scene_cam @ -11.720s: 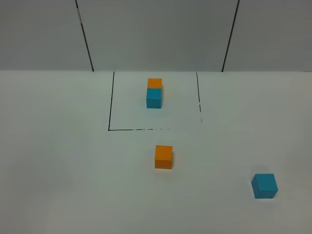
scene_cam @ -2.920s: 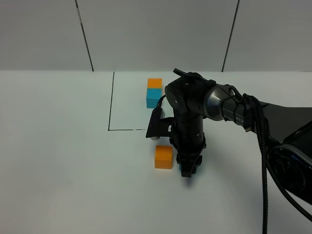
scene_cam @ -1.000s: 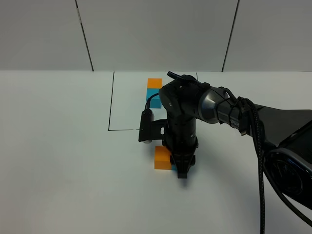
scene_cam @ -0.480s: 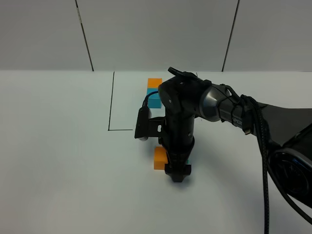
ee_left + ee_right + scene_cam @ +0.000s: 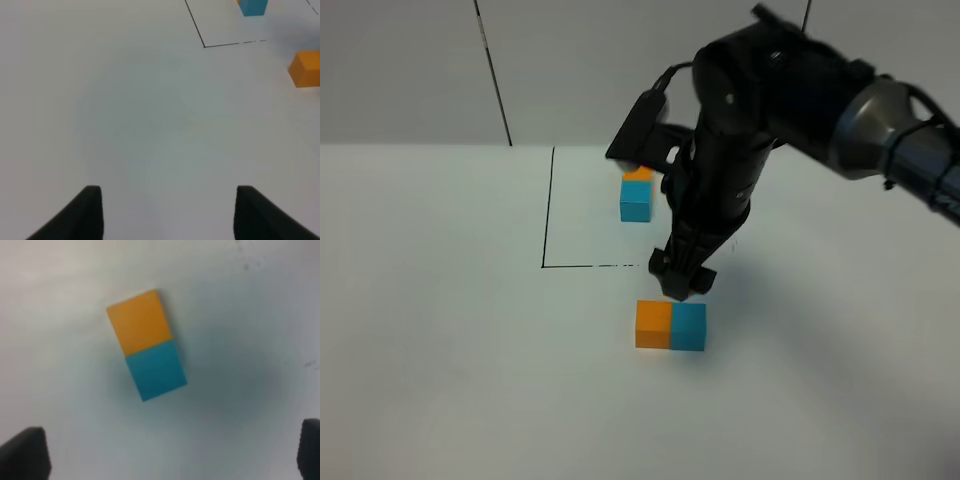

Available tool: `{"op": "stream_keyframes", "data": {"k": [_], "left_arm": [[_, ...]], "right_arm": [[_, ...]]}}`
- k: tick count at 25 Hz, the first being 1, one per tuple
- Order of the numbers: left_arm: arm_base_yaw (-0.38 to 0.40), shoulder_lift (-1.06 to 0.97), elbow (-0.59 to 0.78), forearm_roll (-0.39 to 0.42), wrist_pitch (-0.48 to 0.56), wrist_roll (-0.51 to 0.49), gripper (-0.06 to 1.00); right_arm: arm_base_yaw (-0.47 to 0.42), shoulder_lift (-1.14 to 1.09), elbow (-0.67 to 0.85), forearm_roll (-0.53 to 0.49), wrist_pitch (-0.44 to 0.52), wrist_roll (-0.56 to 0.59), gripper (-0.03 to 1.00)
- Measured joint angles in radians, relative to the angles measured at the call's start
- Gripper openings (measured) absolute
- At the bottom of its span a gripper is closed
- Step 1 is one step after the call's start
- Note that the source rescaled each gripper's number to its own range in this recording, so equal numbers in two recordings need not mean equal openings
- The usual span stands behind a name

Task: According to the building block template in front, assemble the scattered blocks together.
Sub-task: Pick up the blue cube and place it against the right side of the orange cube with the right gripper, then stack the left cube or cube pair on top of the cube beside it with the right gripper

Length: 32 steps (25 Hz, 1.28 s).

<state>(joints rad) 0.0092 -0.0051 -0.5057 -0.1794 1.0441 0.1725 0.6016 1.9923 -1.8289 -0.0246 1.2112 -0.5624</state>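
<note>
Two loose blocks, one orange block (image 5: 653, 324) and one blue block (image 5: 688, 327), sit flush side by side on the table (image 5: 440, 350), directly beneath the right pincer (image 5: 680, 283), touching each other but not it; right pincer spread wide and empty, hanging well above the pair, with its fingertips well clear on either side in the wrist view; left pincer (image 5: 170, 215) parted with nothing between its fingers, high over bare table, the orange block well ahead of it and off to one side; template pair (image 5: 636, 200), orange behind blue, lies beyond the right pincer inside the black outline (image 5: 548, 210), its orange half partly hidden by the arm. Hazards, as judged: a fingertip dipping or swinging sideways too close above the pair could clip a top edge and open the seam or skew one block; a sweep towards the far side could knock the template pair, which sits close to the arm; the loose pair runs crosswise beneath the pincer while the template runs away from it, so the match may be judged wrong in direction; any fix would mean a fresh grip on blocks that only rest against each other, and they would slide apart easily
</note>
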Motion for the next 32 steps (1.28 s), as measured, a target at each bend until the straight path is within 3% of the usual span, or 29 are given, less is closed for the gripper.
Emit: {"op": "stream_keyframes", "data": {"k": [4, 8, 15, 20, 29, 32], "left_arm": [[0.000, 0.000, 0.000, 0.000, 0.000, 0.000, 0.23], [0.000, 0.000, 0.000, 0.000, 0.000, 0.000, 0.23], [0.000, 0.000, 0.000, 0.000, 0.000, 0.000, 0.23], [0.000, 0.000, 0.000, 0.000, 0.000, 0.000, 0.23], [0.000, 0.000, 0.000, 0.000, 0.000, 0.000, 0.23], [0.000, 0.000, 0.000, 0.000, 0.000, 0.000, 0.23]], "right_arm": [[-0.122, -0.122, 0.000, 0.095, -0.017, 0.064, 1.00], [-0.330, -0.242, 0.067, 0.151, -0.065, 0.125, 1.00], [-0.681, -0.592, 0.526, 0.150, -0.311, 0.206, 1.00], [-0.844, -0.903, 0.828, 0.129, -0.309, 0.229, 1.00], [-0.883, -1.334, 1.167, 0.159, -0.212, 0.331, 1.00], [-0.837, -1.460, 1.223, 0.163, -0.189, 0.366, 1.00]]}}
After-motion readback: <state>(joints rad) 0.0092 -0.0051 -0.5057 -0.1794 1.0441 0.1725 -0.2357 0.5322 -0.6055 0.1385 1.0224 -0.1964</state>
